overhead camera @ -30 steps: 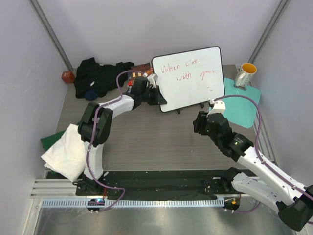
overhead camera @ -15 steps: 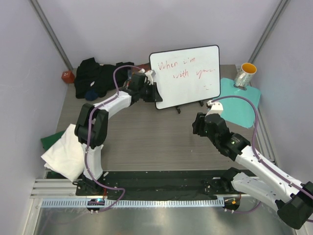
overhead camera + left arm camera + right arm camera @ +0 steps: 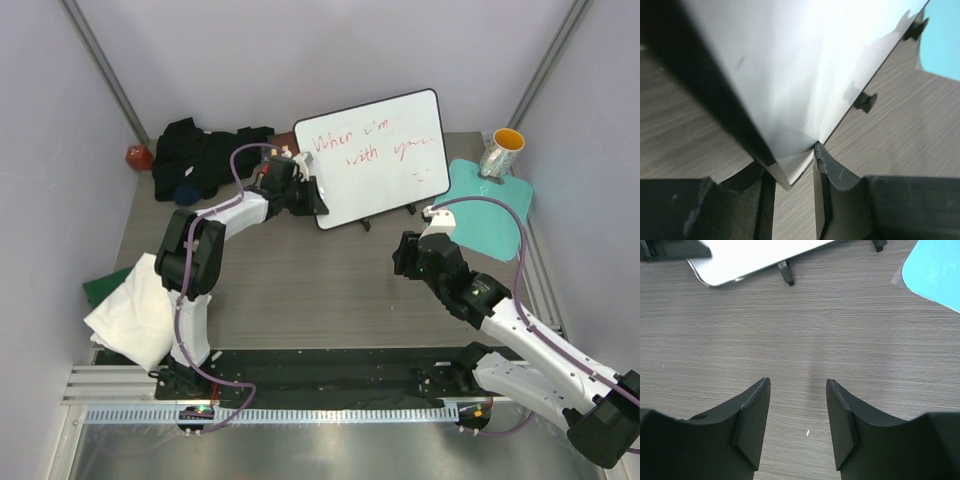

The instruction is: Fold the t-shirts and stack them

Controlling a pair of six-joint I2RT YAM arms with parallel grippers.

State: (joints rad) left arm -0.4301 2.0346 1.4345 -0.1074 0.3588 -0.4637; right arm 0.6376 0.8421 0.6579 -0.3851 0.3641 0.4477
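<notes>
black t-shirt [image 3: 205, 155] heaped; whiteboard [image 3: 375, 150] corner between left gripper [image 3: 790, 170] jaws

The green t-shirt [image 3: 97, 289] lies mostly hidden beneath the white t-shirt [image 3: 135, 315].

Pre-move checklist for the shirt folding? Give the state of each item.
1. Left fingers free of the whiteboard: not ok, its lower corner sits between them.
2. That corner clamped or loose: clamped.
3. Right fingers open and empty: ok, nothing between them.
4. Black t-shirt folded: not ok, it lies crumpled at the far left.
5. Stack started: ok, the white t-shirt lies over the green t-shirt at the near left.
</notes>
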